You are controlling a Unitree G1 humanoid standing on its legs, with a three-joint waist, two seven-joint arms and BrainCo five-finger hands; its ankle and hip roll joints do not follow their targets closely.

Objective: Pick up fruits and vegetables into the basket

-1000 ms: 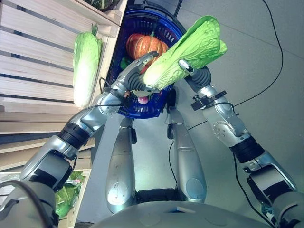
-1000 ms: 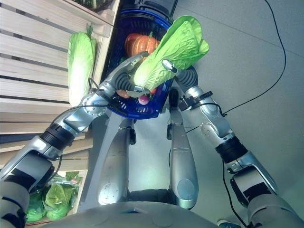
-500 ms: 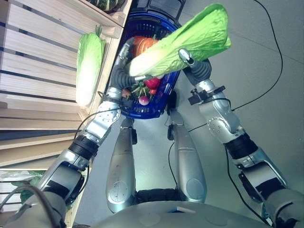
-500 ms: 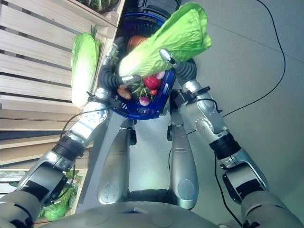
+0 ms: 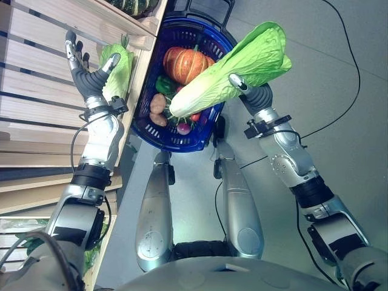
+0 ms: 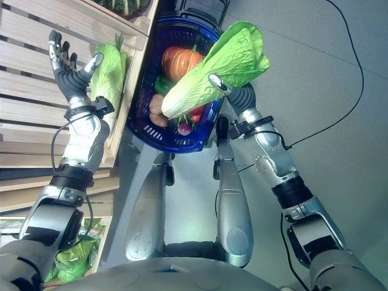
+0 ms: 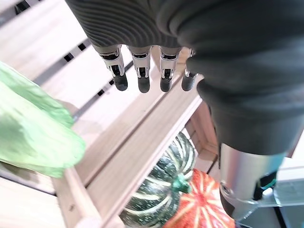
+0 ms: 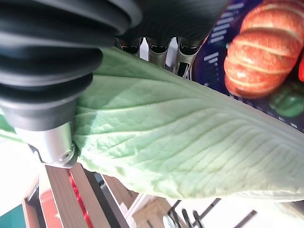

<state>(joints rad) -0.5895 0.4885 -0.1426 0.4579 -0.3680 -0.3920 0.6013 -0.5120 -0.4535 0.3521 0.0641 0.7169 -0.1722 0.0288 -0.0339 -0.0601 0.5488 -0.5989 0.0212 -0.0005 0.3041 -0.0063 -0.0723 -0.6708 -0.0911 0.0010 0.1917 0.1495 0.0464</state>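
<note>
The right hand (image 5: 241,85) is closed around a long napa cabbage (image 5: 230,70) and holds it in the air above the blue basket (image 5: 182,136). The cabbage lies at a slant: its pale stem end points down toward the inside of the basket, and its wide green leaves stick out past the basket rim, over the grey floor (image 5: 339,133). In the right wrist view the fingers (image 8: 183,57) are curled against the leaf surface, so the grip is firm on the cabbage.

Inside the basket I see an orange pumpkin (image 5: 185,62) at the far end, a green pepper (image 5: 165,85) beside it, a brownish potato (image 5: 158,103) near the left wall, and something red (image 5: 195,116) and a small pink round thing (image 5: 183,128) under the cabbage stem. The basket stands on the floor, just beside the wooden shelf (image 5: 36,79).

The left hand (image 5: 91,76) is raised over the shelf, well apart from the basket, with its fingers straight and spread and nothing in it. Just next to it a second napa cabbage (image 5: 119,70) lies on the shelf boards, near the shelf edge. In the left wrist view the dark fingertips (image 7: 140,85) point to the wooden slats, and further along a striped green squash (image 7: 161,190) and an orange pumpkin (image 7: 199,204) sit together in a wooden compartment.
</note>
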